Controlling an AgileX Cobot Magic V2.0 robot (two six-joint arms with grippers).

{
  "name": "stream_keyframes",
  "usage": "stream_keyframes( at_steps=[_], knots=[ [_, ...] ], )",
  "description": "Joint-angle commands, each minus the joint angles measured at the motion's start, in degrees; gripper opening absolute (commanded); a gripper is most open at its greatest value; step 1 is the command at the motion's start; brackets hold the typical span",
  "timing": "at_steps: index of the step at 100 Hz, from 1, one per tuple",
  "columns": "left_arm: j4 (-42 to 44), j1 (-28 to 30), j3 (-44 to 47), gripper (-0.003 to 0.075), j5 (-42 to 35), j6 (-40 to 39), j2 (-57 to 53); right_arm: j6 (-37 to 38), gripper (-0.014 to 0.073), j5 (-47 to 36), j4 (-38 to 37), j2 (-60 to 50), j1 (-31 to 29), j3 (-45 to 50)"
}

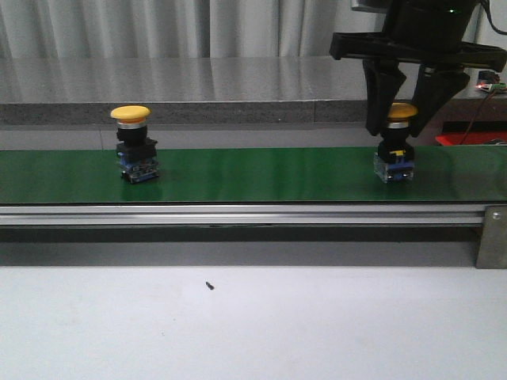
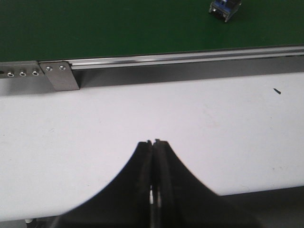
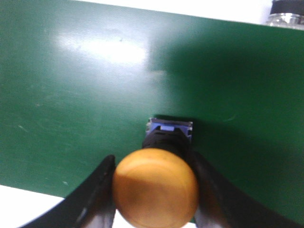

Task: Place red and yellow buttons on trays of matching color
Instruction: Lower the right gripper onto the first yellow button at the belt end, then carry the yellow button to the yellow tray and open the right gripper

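Note:
Two yellow buttons stand upright on the green belt (image 1: 261, 174). The left one (image 1: 135, 146) is alone; its blue base (image 2: 224, 7) shows at the edge of the left wrist view. My right gripper (image 1: 394, 131) comes down over the right yellow button (image 1: 394, 154), one finger pressed to each side of its cap (image 3: 156, 187). That button still rests on the belt (image 3: 71, 95). My left gripper (image 2: 153, 142) is shut and empty over the white table (image 2: 228, 123), short of the belt. No red button and no tray can be made out for certain.
A metal rail (image 1: 238, 214) with an end bracket (image 1: 491, 237) runs along the belt's near edge. Behind the belt is a grey ledge (image 1: 198, 87). A flat red thing (image 1: 475, 138) lies at the far right; I cannot tell what it is.

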Motion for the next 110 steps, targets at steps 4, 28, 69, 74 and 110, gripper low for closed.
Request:
stream_keyframes(
  at_steps=[4,28,69,74,110],
  knots=[
    [-0.69,-0.49,-1.51,-0.002,-2.93,-0.72,0.18,0.07,0.0216,-0.62,-0.4,-4.14,-0.88,-2.15],
    [-0.69,-0.49,-1.51,-0.002,-2.93,-0.72,0.18,-0.01,0.0216,1.81,-1.4,-11.83,-6.35,-0.72],
    [-0.69,-0.49,-1.51,-0.002,-2.93,-0.72,0.18,-6.84,0.0216,1.71,-3.48,-21.12,-26.58,11.25],
    [-0.69,-0.49,-1.51,-0.002,-2.93,-0.72,0.18,-8.0,0.0216,0.92,-3.1,-21.12,-28.97,12.16],
    [-0.69,-0.49,-1.51,-0.002,-2.93,-0.72,0.18,-22.76,0.0216,-7.72,6.88,-17.58,-36.87,16.82]
  ],
)
